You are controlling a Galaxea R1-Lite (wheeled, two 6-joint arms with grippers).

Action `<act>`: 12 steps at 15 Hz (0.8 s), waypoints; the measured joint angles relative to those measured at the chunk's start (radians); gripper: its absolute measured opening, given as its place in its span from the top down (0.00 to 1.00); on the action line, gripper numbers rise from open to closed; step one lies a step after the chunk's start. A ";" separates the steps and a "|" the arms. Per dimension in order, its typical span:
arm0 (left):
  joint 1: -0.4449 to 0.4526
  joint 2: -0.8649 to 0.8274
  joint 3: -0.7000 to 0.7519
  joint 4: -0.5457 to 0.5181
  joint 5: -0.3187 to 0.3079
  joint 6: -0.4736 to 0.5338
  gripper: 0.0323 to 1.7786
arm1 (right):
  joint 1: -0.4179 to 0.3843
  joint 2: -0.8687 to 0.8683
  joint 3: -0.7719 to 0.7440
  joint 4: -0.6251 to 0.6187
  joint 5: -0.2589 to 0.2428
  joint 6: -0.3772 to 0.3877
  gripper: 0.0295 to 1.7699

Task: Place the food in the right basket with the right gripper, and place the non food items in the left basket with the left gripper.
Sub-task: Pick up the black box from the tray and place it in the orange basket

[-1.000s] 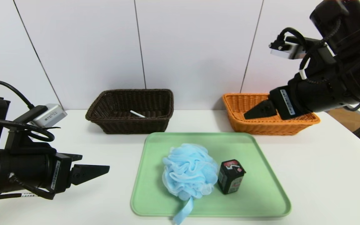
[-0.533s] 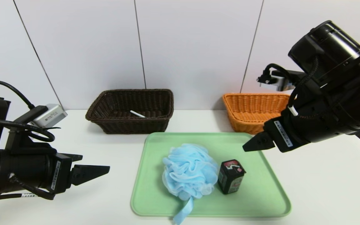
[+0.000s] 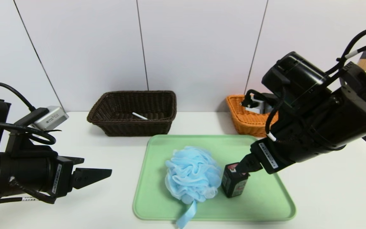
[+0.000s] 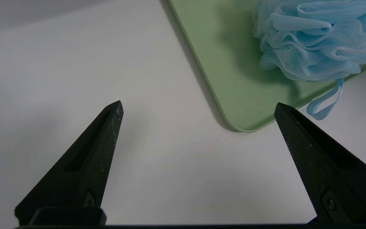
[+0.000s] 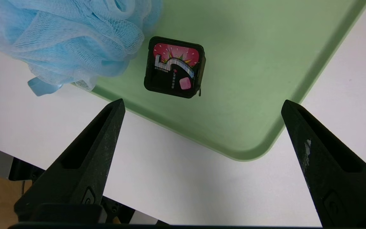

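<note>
White table (image 3: 329, 190), pale panelled wall (image 3: 199, 47), green tray (image 3: 265, 197) centred.

Bright, even light fills the scene, and the white table (image 3: 329, 178) shows no glare. Soft shadows lie beside the blue sponge (image 4: 316, 41) on the green tray (image 4: 230, 92). In the head view, the wall seams splay outward toward the edges.

large silver "5" on black box (image 5: 174, 67) top; smaller print unreadable.
</note>
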 joint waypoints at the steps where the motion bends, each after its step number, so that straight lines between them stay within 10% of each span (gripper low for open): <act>1: 0.000 0.000 0.001 0.000 0.000 0.000 0.05 | 0.002 0.012 0.003 0.000 -0.001 0.001 0.04; 12: -0.001 0.000 0.004 0.000 0.000 -0.001 0.05 | 0.024 0.144 0.000 -0.020 -0.010 0.003 0.04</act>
